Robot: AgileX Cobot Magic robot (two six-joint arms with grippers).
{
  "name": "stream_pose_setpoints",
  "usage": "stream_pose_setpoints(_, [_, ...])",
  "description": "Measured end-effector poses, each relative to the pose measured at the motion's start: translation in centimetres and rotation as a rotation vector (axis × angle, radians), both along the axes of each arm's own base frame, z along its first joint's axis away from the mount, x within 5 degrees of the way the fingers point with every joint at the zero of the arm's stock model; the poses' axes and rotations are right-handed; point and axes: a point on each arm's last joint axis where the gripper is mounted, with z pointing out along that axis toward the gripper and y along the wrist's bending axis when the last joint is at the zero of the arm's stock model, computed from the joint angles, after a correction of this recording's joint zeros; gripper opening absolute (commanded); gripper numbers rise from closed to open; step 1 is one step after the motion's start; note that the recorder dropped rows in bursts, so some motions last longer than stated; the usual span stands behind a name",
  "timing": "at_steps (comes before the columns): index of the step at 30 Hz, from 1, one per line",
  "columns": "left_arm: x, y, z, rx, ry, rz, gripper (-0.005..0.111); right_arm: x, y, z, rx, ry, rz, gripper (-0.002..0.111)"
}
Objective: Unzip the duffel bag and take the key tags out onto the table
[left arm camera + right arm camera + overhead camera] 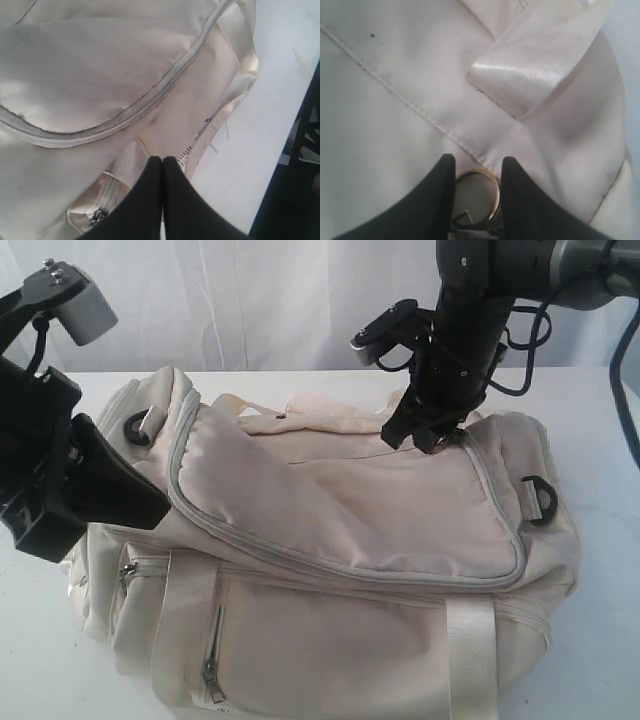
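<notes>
Nearest, duffel bag (340,510) lay zipped on the table (600,640); left gripper (162,161) fully closed, tips pressed at bag's end, fabric pinch unclear. Farther back, right gripper (479,158) sat atop bag, jaws apart astride a gold ring (475,171).

The white table (605,640) carries the cream bag (340,540), which rests flat on it and fills most of the exterior view. Bare tabletop shows behind the bag, past its right end and at the near left corner. The bag's grey-zipped top flap faces up.
</notes>
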Motion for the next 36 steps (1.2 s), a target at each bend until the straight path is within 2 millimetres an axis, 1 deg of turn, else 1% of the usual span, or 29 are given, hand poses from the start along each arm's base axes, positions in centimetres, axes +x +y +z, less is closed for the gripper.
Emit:
stream_pose_setpoints(1, [0.0,0.0,0.0,0.000,0.000,0.000,0.000,0.0,0.0,0.0,-0.001,0.002,0.000,0.030])
stream_pose_setpoints(3, [0.0,0.0,0.0,0.000,0.000,0.000,0.000,-0.1,0.0,0.0,0.001,0.007,-0.002,0.025])
stream_pose_setpoints(7, [0.0,0.0,0.0,0.000,0.000,0.000,0.000,-0.2,0.1,0.0,0.018,0.022,-0.007,0.004])
stream_pose_setpoints(8, [0.0,0.0,0.0,0.000,0.000,0.000,0.000,-0.2,0.2,-0.1,0.021,0.026,-0.007,0.000])
stream_pose_setpoints(13, [0.0,0.0,0.0,0.000,0.000,0.000,0.000,-0.2,0.3,0.1,0.038,0.031,-0.011,0.000])
stream_pose_setpoints(18, [0.0,0.0,0.0,0.000,0.000,0.000,0.000,-0.1,0.4,1.2,0.047,0.015,-0.012,0.000])
stream_pose_setpoints(20, [0.0,0.0,0.0,0.000,0.000,0.000,0.000,-0.1,0.4,2.0,0.057,-0.003,-0.011,0.000])
stream_pose_setpoints(26, [0.0,0.0,0.0,0.000,0.000,0.000,0.000,-1.1,-0.2,4.4,0.072,-0.023,-0.013,0.000])
stream_pose_setpoints(31, [0.0,0.0,0.0,0.000,0.000,0.000,0.000,-2.0,-0.7,5.6,0.064,-0.010,-0.017,0.000])
stream_pose_setpoints(36, [0.0,0.0,0.0,0.000,0.000,0.000,0.000,-2.5,-1.0,6.3,0.074,-0.017,-0.038,0.000])
